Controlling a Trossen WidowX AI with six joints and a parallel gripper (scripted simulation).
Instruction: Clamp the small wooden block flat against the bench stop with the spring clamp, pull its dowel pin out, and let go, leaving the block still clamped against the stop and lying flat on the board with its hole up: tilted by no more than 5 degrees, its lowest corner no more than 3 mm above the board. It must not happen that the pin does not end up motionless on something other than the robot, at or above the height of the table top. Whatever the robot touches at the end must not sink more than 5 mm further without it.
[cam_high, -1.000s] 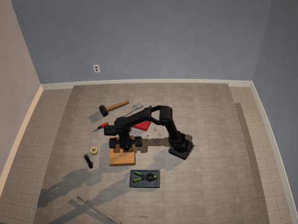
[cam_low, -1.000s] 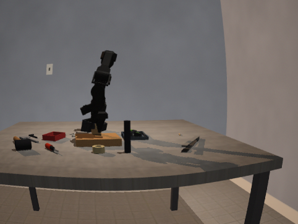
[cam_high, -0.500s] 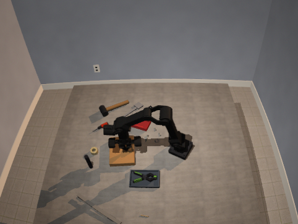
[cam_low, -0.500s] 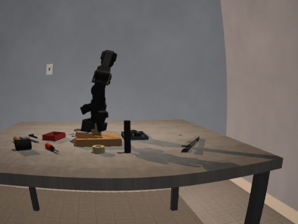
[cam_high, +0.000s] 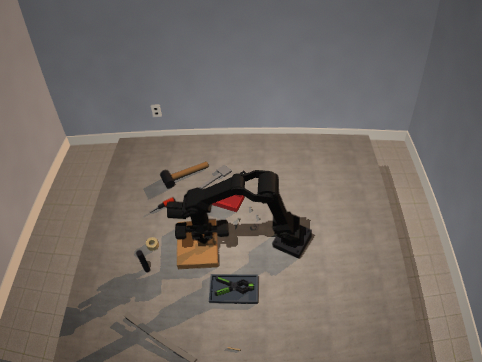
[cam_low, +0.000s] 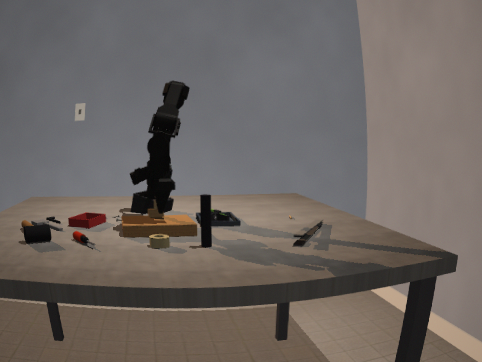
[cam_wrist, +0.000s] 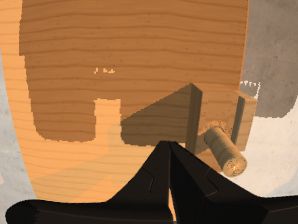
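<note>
The wooden board (cam_high: 197, 252) lies on the table and fills most of the wrist view (cam_wrist: 133, 50). My gripper (cam_wrist: 166, 148) is shut and empty, and its tips are low over the board's right edge. The small wooden block (cam_wrist: 206, 119) lies right in front of the tips and looks flat. Its dowel pin (cam_wrist: 225, 151) sticks up out of its top. In the exterior view the block (cam_low: 156, 210) shows just under the gripper. The spring clamp (cam_high: 235, 286), black with green handles, lies in a dark tray (cam_high: 234, 292) in front of the board. I cannot make out the bench stop.
A hammer (cam_high: 182, 173), a red box (cam_high: 231, 202) and a screwdriver (cam_high: 162, 204) lie behind the board. A tape roll (cam_high: 152, 243) and an upright black cylinder (cam_high: 143, 260) stand to its left. A long dark bar (cam_high: 157, 340) lies near the front edge.
</note>
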